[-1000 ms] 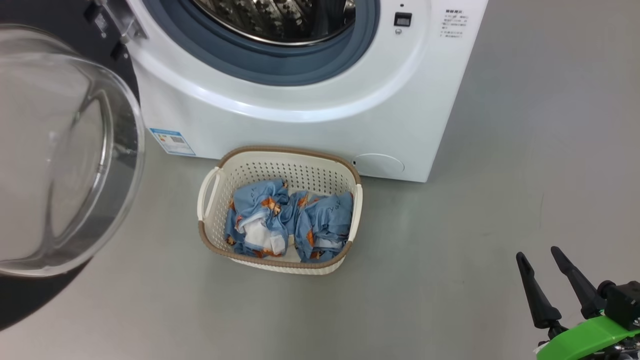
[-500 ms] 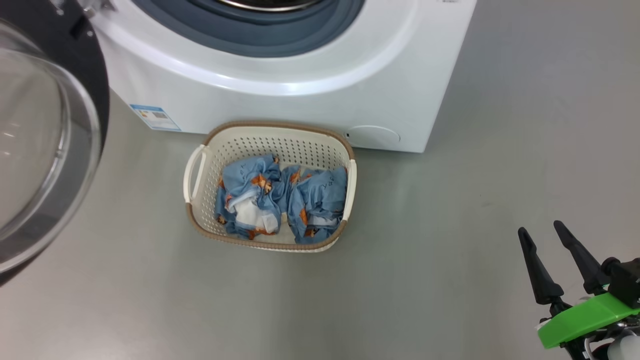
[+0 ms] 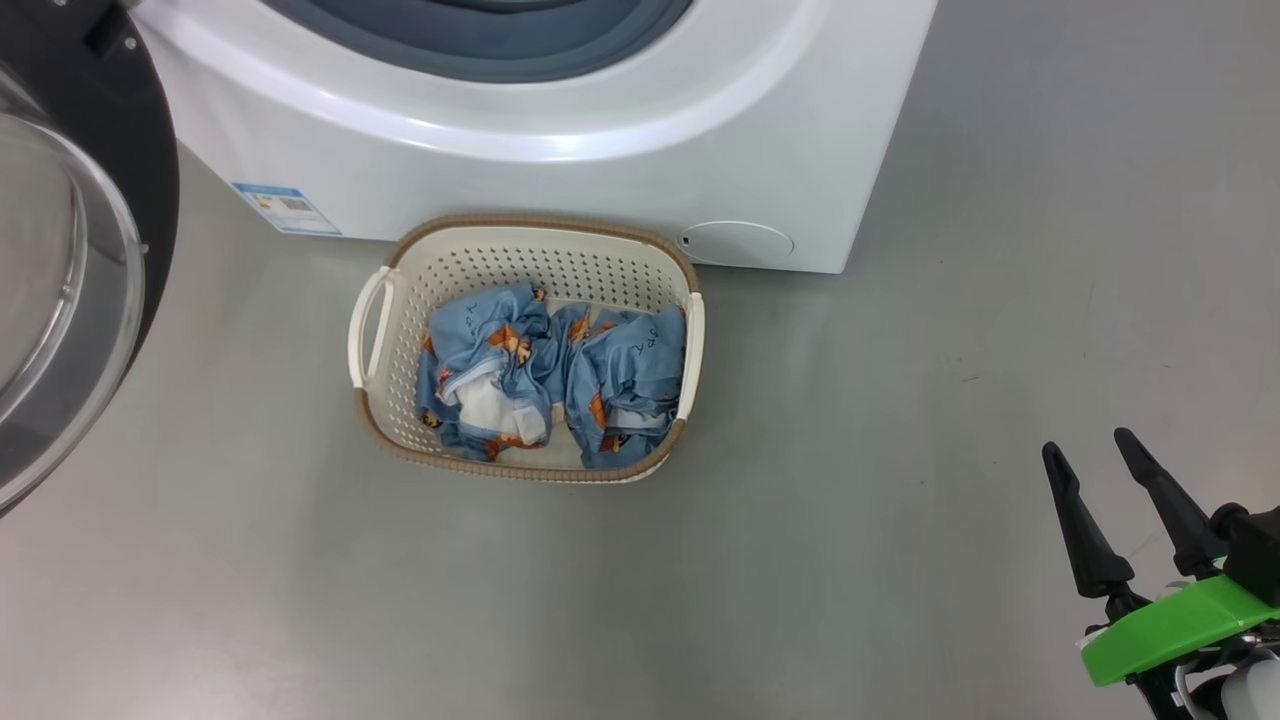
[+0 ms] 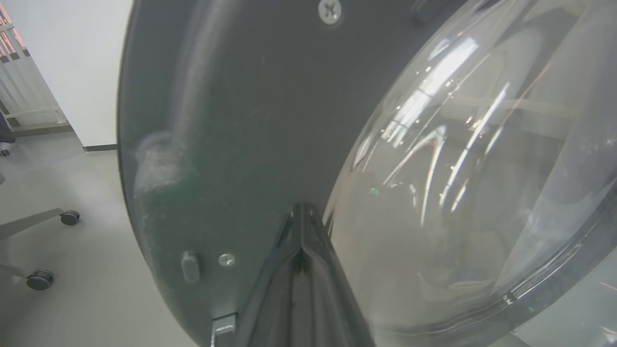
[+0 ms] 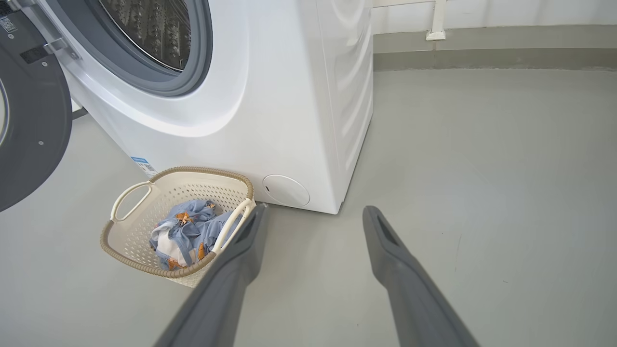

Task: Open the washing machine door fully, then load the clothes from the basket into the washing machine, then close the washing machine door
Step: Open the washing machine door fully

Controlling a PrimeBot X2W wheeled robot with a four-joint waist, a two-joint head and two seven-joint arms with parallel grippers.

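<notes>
The washing machine (image 3: pixel 560 170) stands at the top of the head view, and its door (image 3: pixel 60 260) hangs swung open at the left. In front of it on the floor sits the basket (image 3: pixel 520 222) with the clothes (image 3: pixel 555 375) bundled inside. My right gripper (image 3: pixel 1086 442) is open and empty at the lower right, well right of the basket. In the right wrist view the right gripper (image 5: pixel 314 208) points past the basket (image 5: pixel 140 231) at the machine (image 5: pixel 289 96). My left gripper (image 4: pixel 301 212) is shut, its tips close against the door's dark inner face (image 4: pixel 217 120) beside the glass bowl (image 4: pixel 482 193).
A blue label (image 3: pixel 285 208) and a round filter cover (image 3: pixel 735 243) mark the machine's lower front. Chair casters (image 4: pixel 70 218) stand on the floor beyond the door. A wall with a baseboard (image 5: pixel 482 48) runs behind the machine. Grey floor stretches to the right of the basket.
The head camera has tilted, so machine, door and basket slid up and left in its view. The right gripper sits a little higher in view, still open. Nothing was grasped or released.
</notes>
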